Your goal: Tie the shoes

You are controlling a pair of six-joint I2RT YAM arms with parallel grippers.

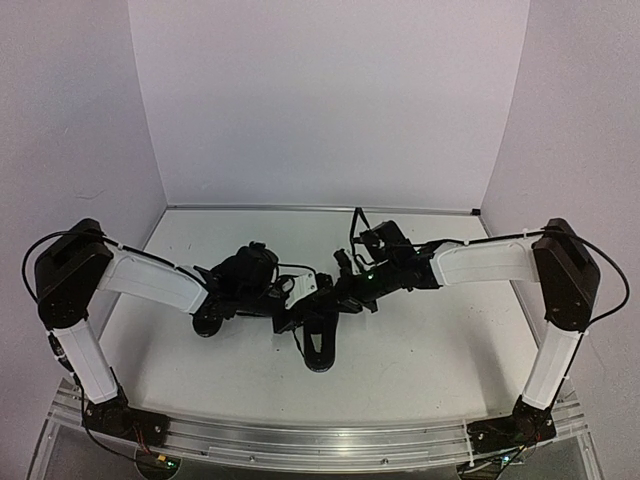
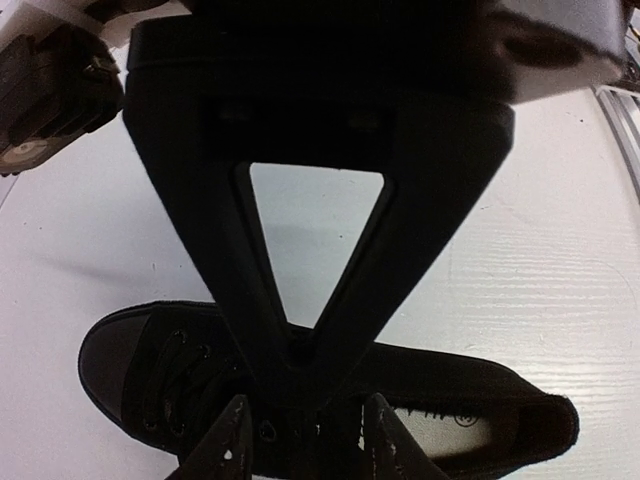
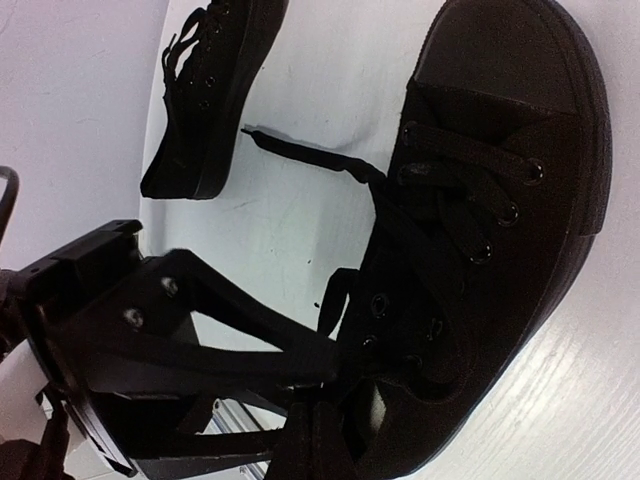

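Table: flat white top with a faint ribbed grain, plain pale walls on three sides.

Near shoe: black canvas low-top with a matte weave. It has a smooth, rounded rubber toe cap and a thick black sole band. In the right wrist view the toe points to 1 o'clock. Flat thin laces cross between dark-rimmed eyelets. One loose lace end trails across the table toward 10 o'clock. In the top view this shoe lies near the table centre under both wrists, toe toward 12 o'clock. The left wrist view shows a pale insole inside the collar.

Second shoe: same make, lying at 10 o'clock from the near shoe in the right wrist view and clear of it, sole edge toward the camera.

Right gripper: black angular fingers closed to a point, forming a hollow triangle. The tips press into the laces by the tongue. Cannot tell whether a lace is pinched.

Left gripper: jaws parted, with two scuffed black fingertips on either side of the right gripper's tip, above the laced throat. Nothing is visibly gripped.
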